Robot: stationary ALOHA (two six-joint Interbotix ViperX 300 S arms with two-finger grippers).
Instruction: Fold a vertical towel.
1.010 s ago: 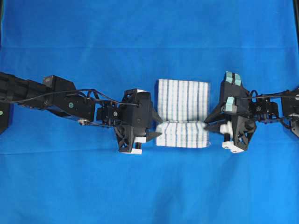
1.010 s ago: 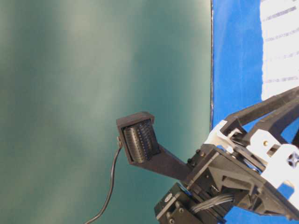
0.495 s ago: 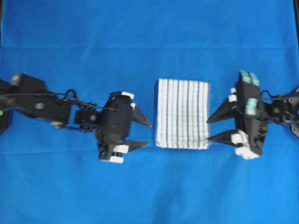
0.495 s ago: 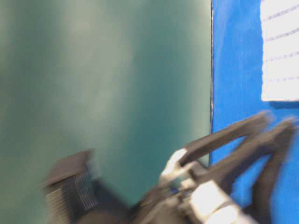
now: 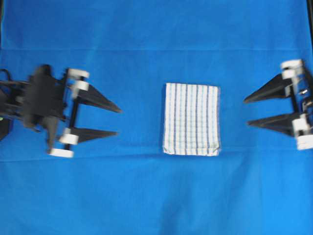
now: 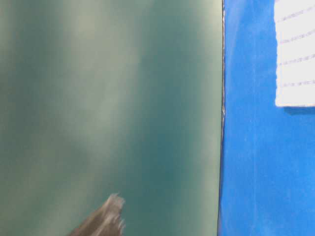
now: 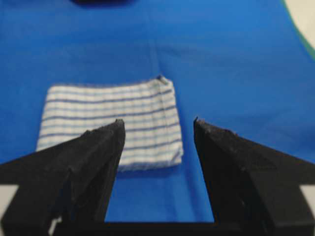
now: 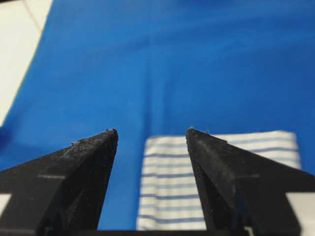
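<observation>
Towel point(image 5: 191, 119): folded, flat at bench point(image 5: 146, 196) centre | left gripper point(image 5: 117, 121): your 9 o'clock, wide open, empty | right gripper point(image 5: 246, 112): 3 o'clock, wide open, empty

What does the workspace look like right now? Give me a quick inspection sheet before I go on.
Surface: blue tablecloth, flat with faint creases.
Job's things: striped towel lies folded in a compact rectangle at the centre, stripes running lengthwise, touched by neither arm.
Clutter: nothing seen.
Grippers: left gripper open, empty, well to the towel's left; right gripper open, empty, well to its right. Fingers of both point toward the towel.
Cables: dark wiring on the left arm, blurred.
Surroundings: green wall beyond the cloth's edge in the table-level view.
</observation>
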